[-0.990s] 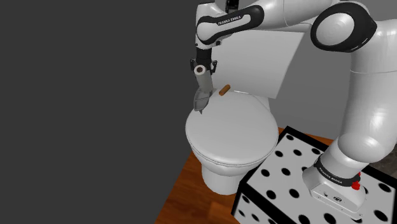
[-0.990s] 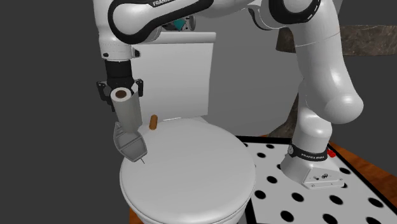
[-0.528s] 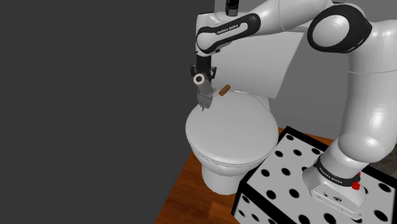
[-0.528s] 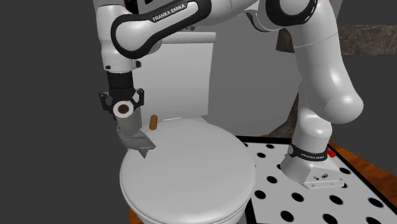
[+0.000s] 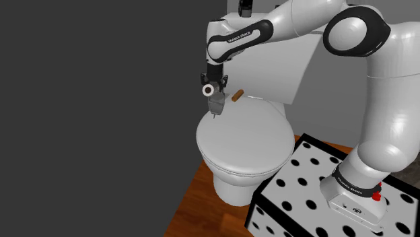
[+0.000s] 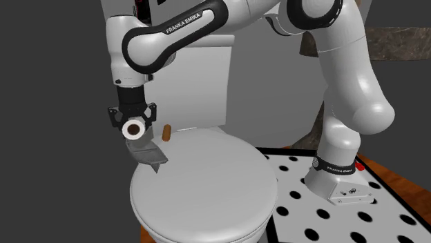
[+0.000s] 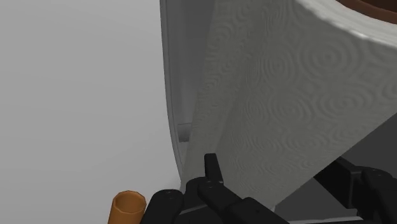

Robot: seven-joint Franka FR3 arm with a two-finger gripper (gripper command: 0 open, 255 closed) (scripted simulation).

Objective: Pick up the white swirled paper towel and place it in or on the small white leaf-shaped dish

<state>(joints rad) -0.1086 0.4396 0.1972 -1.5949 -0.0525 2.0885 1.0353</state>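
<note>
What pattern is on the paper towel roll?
Embossed swirls on the white paper towel roll; clearest in the wrist view.

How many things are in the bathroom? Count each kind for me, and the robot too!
Robot arm: 1
Toilet: 1
Paper towel roll: 1
Little brown tube: 1
Spotty box: 1
Leaf-shaped dish: 1
Total: 6
</note>
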